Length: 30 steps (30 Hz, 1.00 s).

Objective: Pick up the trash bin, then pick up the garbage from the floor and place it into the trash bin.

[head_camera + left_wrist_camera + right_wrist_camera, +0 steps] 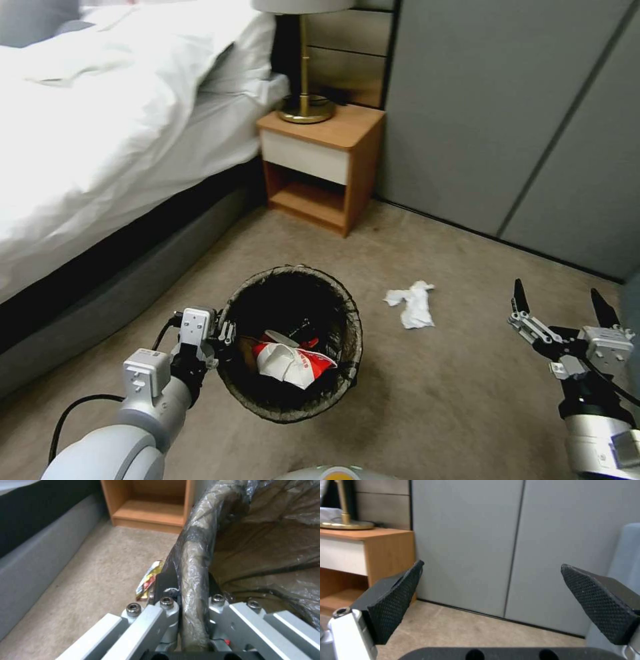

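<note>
My left gripper (pixel 225 331) is shut on the rim of the trash bin (pixel 351 313), holding the round, dark-bag-lined bin above the carpet. In the left wrist view the bagged rim (pixel 193 562) runs between the closed fingers (pixel 165 580). Inside the bin lie a crumpled red-and-white paper cup (pixel 291 361) and other scraps. A white tissue (pixel 412 303) lies on the carpet just right of the bin. A yellow snack wrapper (pixel 149 580) lies on the floor beside the bin's left side. My right gripper (pixel 563 301) hovers open and empty at the right, well clear of the tissue; its pads (pixel 395 605) are spread wide.
A wooden nightstand (pixel 323 163) with a brass lamp (pixel 305 100) stands beyond the bin. The bed (pixel 100 133) with white bedding and grey base runs along the left. Grey wall panels (pixel 520 120) close off the back right. Open carpet lies between bin and panels.
</note>
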Available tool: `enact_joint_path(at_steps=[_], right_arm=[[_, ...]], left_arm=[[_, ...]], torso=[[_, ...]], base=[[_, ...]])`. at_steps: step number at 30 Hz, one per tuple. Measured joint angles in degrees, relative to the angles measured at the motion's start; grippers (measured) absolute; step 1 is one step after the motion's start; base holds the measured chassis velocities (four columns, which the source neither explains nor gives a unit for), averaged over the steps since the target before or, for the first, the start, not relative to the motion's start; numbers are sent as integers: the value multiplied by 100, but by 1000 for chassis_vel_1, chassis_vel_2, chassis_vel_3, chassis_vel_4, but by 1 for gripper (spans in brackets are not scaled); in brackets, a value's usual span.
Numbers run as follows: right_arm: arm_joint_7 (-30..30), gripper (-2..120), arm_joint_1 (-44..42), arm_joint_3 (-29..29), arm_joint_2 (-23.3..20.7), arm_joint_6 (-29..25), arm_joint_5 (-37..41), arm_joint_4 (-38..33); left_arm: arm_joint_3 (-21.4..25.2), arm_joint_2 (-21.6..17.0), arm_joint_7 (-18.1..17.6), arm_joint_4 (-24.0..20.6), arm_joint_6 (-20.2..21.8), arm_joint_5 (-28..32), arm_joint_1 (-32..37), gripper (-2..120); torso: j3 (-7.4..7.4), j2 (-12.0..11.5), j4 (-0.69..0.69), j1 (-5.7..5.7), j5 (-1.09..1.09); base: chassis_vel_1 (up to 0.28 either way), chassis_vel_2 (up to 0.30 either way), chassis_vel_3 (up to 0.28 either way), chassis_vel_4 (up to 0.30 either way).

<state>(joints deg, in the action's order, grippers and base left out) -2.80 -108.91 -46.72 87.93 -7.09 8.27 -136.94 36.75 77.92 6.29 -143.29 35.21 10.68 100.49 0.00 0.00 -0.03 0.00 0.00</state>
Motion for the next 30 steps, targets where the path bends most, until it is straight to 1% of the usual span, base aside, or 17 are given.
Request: enact_joint_path(at_steps=[7,14,22,30], right_arm=[[30,100,3,102,15,0,-39,34],[46,100,0,248,-4,0,-80,79],[48,100,-3,251,-18,-21,-81,134],[52,100,0,270,-22,-54,-81,200]], left_arm=[[9,6,-13,2,-42,34,7,2],[10,15,-21,5,-48,34,13,2],[12,18,-28,5,-47,23,25,2],[12,16,-32,5,-44,14,26,2]], torso=[[0,0,5,0,0],[0,0,4,0,0],[0,0,3,0,0],[0,0,3,0,0]], base=[[-20,-19,-13,-15],[0,0,0,0],[0,0,0,0],[-61,43,51,-36]])
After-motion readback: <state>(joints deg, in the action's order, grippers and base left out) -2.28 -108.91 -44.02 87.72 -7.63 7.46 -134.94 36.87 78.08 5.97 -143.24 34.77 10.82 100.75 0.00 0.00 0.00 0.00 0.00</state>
